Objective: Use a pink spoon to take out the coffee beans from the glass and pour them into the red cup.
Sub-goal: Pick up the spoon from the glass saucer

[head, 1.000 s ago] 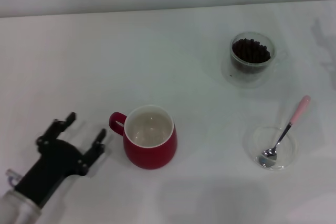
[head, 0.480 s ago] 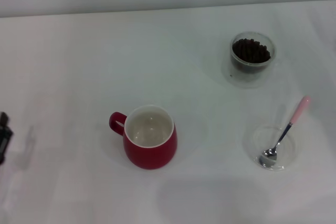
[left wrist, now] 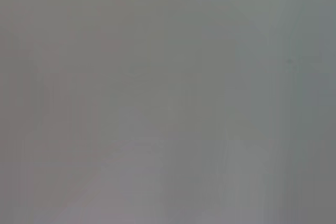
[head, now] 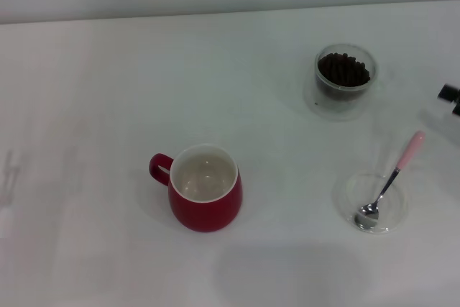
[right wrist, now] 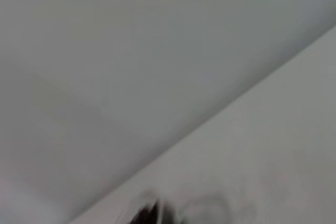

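The red cup [head: 205,195] stands upright at the front middle of the table, handle to its left, white inside showing. The glass [head: 345,80] stands at the back right with the coffee beans [head: 343,70] heaped in it. The pink spoon [head: 392,177] lies with its metal bowl in a flat clear dish [head: 350,188] at the front right, its pink handle sticking out over the rim toward the back right. A small black part of my right gripper [head: 451,95] shows at the right edge, right of the glass and behind the spoon. My left gripper is out of view.
The white table [head: 108,91] runs to a pale wall at the back. The left wrist view shows only a grey blur. The right wrist view shows table and wall, with a dark blurred shape [right wrist: 145,214] at its lower edge.
My left arm has pulled back from beside the red cup and left the view at the left edge. A part of my right gripper has come in at the right edge.
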You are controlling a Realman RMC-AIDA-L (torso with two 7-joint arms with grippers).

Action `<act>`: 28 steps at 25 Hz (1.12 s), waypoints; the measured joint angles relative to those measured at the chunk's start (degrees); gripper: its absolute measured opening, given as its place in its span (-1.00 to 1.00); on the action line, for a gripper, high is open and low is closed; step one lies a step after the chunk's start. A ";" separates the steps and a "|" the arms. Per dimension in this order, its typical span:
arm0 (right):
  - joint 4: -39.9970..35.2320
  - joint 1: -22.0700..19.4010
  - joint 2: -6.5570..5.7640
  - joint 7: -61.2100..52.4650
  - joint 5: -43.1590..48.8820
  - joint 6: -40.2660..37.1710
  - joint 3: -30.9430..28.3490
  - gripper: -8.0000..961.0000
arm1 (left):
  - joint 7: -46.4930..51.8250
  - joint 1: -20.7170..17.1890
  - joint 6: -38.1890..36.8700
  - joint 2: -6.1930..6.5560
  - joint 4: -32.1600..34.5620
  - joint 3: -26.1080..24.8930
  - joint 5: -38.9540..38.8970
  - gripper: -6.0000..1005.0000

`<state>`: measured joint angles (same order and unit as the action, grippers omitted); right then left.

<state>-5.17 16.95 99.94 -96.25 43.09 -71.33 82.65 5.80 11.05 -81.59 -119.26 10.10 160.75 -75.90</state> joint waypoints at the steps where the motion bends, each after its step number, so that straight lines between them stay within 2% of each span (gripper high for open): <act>1: 0.42 0.05 -0.06 -0.23 1.26 -0.88 0.19 0.76 | 0.03 0.48 0.00 0.00 -0.03 0.01 0.00 0.46; 6: 1.16 0.61 1.01 -1.72 6.14 -1.65 0.61 0.71 | 0.02 1.91 -0.36 0.00 -0.75 0.44 0.46 0.46; 12: 0.99 1.38 2.46 -1.55 6.84 -0.91 0.74 0.64 | -0.06 2.67 -1.04 0.00 -0.90 0.45 0.48 0.46; 26: 0.74 1.77 2.88 -1.61 7.18 -0.64 1.61 0.46 | -0.26 3.65 -1.02 0.09 -1.39 0.12 0.33 0.46; 28: 0.74 1.76 2.88 -1.61 7.16 -0.64 1.61 0.25 | -0.26 3.85 -1.02 0.09 -1.40 0.10 0.32 0.46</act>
<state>-4.43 18.72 102.83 -97.86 50.25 -71.97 84.26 5.54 14.90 -82.61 -119.18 8.70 160.85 -75.58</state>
